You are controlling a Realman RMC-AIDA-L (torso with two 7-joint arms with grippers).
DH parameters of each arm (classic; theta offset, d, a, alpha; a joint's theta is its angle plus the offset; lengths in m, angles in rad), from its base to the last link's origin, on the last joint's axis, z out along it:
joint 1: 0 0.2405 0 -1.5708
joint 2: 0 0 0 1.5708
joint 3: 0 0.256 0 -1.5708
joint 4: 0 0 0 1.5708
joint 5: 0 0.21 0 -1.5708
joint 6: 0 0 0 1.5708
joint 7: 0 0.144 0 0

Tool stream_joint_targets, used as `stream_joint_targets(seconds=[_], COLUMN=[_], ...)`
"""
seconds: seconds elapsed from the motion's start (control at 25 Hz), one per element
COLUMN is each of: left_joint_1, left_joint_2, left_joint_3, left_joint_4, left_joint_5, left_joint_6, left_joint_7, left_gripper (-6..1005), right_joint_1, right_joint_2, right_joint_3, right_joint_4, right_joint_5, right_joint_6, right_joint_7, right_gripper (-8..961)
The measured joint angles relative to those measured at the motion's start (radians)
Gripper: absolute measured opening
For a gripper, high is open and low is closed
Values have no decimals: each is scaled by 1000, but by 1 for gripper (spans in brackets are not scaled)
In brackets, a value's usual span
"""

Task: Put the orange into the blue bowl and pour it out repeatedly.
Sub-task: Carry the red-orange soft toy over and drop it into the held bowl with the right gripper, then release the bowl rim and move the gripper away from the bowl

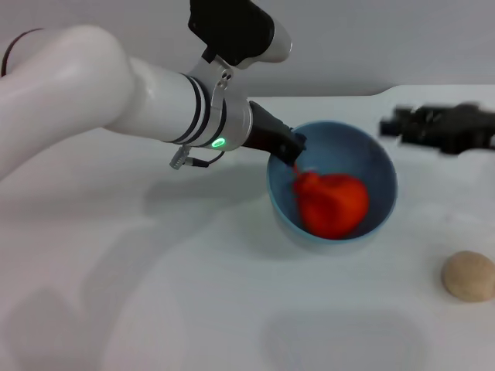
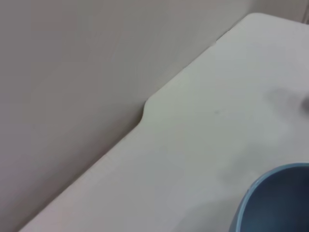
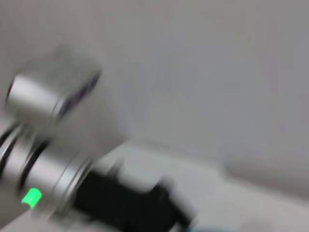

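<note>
Left hand at blue bowl rim, orange inside, beige ball nearby

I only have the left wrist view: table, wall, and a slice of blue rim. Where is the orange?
Observer: The orange lies inside the blue bowl, per the head view.
Operator: Where is the left gripper?
Observer: The left gripper is at the bowl's rim, on the robot's left side of it.
Operator: Anything else on the table?
Observer: A beige ball sits apart from the bowl, nearer the robot on its right.
Operator: And the right arm?
Observer: The right gripper is beyond the bowl, off to its right.
</note>
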Motion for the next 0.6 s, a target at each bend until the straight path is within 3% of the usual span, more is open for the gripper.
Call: stream_joint_targets(seconds=[0.24, 0.6], left_joint_1=[-2, 11], left_joint_2=[-3, -5], left_joint_3=[22, 86], left_joint_4=[-1, -25], left_joint_5=[-9, -50], left_joint_6=[45, 28], left_joint_7=[-5, -5], left_gripper=[-1, -1], right_joint_1=[-51, -91], right_joint_2=[-4, 2], right_joint_3=[109, 124], right_joint_4=[-69, -63], right_joint_5=[99, 111], right_joint_6=[27, 41], right_joint_7=[-3, -31], right_gripper=[478, 482])
